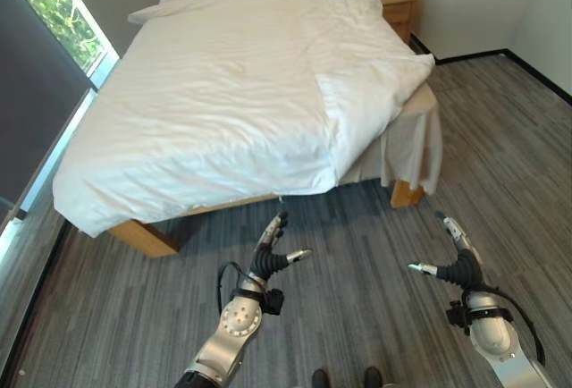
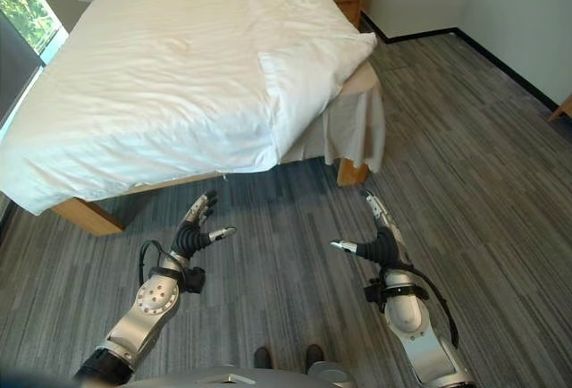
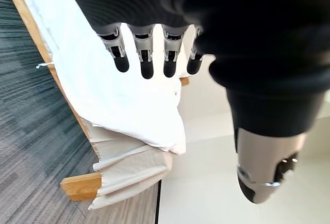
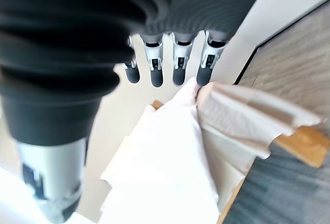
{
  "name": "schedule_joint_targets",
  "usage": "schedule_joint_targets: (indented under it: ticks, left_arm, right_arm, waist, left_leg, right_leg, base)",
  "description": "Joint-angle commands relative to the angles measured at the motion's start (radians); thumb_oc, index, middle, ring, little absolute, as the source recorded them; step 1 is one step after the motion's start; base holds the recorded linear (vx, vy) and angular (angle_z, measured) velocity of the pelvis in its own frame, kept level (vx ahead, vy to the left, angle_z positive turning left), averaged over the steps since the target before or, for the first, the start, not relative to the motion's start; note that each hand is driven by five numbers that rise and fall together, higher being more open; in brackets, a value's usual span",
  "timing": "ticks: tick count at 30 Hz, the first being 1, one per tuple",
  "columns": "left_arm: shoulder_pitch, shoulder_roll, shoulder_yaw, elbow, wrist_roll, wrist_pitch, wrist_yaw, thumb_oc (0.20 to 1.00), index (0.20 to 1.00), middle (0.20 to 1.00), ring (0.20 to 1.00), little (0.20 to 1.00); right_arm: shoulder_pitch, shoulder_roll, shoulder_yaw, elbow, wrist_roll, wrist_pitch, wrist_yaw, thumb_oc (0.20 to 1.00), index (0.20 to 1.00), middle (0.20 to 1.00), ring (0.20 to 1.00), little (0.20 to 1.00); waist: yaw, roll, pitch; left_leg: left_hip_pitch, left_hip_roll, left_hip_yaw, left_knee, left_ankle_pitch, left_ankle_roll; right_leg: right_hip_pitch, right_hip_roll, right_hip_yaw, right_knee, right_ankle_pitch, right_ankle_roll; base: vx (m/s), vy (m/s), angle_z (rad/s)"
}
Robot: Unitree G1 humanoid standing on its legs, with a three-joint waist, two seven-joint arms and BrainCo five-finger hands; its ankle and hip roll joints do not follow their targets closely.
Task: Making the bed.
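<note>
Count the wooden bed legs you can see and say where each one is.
2. One leg is at the foot corner on the robot's left, under the hanging duvet. The other leg is at the foot corner on the right. Legs at the head end may be hidden.

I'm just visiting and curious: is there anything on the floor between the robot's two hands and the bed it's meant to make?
Nothing visible stands in the way. The left hand and right hand hang open over bare grey floor, short of the foot of the bed. The white duvet, folded back at the corner nearest the right hand, lies straight ahead of them.
</note>
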Motion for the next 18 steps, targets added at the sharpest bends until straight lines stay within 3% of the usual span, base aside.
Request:
schedule_joint_targets:
  ticks: [1, 8, 14, 16, 17, 18]
  left_arm:
    - [-0.011, 0.06, 0.039, -0.038, 0.003, -0.067, -0.013, 1.0, 1.0, 1.0, 1.0, 1.0]
    - [-0.013, 0.058, 0.031, -0.044, -0.037, -0.053, -0.03, 1.0, 1.0, 1.0, 1.0, 1.0]
    - [-0.044, 0.046, 0.036, -0.016, -0.085, -0.065, -0.02, 1.0, 1.0, 1.0, 1.0, 1.0]
    - [-0.03, 0.036, 0.037, 0.006, -0.11, -0.068, -0.034, 1.0, 1.0, 1.0, 1.0, 1.0]
    - [-0.031, 0.036, 0.037, 0.006, -0.11, -0.069, -0.035, 1.0, 1.0, 1.0, 1.0, 1.0]
    - [-0.027, 0.032, 0.036, 0.015, -0.119, -0.067, -0.038, 1.0, 1.0, 1.0, 1.0, 1.0]
  right_arm:
    - [0.005, -0.03, -0.029, -0.097, 0.054, -0.068, 0.021, 1.0, 1.0, 1.0, 1.0, 1.0]
    - [0.016, -0.04, -0.029, -0.074, 0.041, -0.049, 0.024, 1.0, 1.0, 1.0, 1.0, 1.0]
    - [-0.045, -0.05, -0.012, -0.074, 0.018, -0.041, 0.005, 1.0, 1.0, 1.0, 1.0, 1.0]
    - [-0.078, -0.068, -0.001, -0.088, 0.011, -0.046, 0.01, 1.0, 1.0, 1.0, 1.0, 1.0]
    - [-0.079, -0.068, -0.001, -0.088, 0.011, -0.046, 0.01, 1.0, 1.0, 1.0, 1.0, 1.0]
    - [-0.087, -0.072, 0.002, -0.088, 0.01, -0.046, 0.011, 1.0, 1.0, 1.0, 1.0, 1.0]
  waist:
    - [0.0, -0.054, -0.035]
    - [-0.01, -0.058, -0.029]
    - [-0.018, -0.05, 0.002]
    - [-0.013, -0.062, 0.032]
    - [-0.012, -0.061, 0.034]
    - [-0.005, -0.064, 0.048]
  left_leg:
    - [0.012, 0.083, -0.064, 0.004, -0.054, -0.102]
    - [0.009, 0.094, -0.078, 0.004, -0.049, -0.108]
    - [0.027, 0.137, -0.074, 0.022, -0.032, -0.12]
    - [-0.024, 0.159, -0.059, 0.208, -0.03, -0.133]
    - [-0.028, 0.161, -0.058, 0.218, -0.035, -0.134]
    - [-0.077, 0.182, -0.064, 0.331, 0.025, -0.141]
  right_leg:
    - [0.009, -0.099, 0.029, 0.014, -0.049, 0.124]
    - [0.012, -0.078, 0.036, 0.026, -0.066, 0.109]
    - [-0.021, -0.037, 0.064, 0.11, -0.118, 0.076]
    - [-0.005, -0.022, 0.088, 0.122, -0.13, 0.05]
    - [-0.005, -0.021, 0.09, 0.122, -0.129, 0.049]
    - [0.008, -0.012, 0.101, 0.121, -0.129, 0.036]
  base:
    - [0.0, 0.0, 0.0]
    - [-0.01, -0.037, 0.02]
    - [-0.02, -0.12, 0.02]
    - [0.03, -0.208, -0.17]
    - [0.02, -0.189, -0.6]
    - [-0.04, -0.262, -0.71]
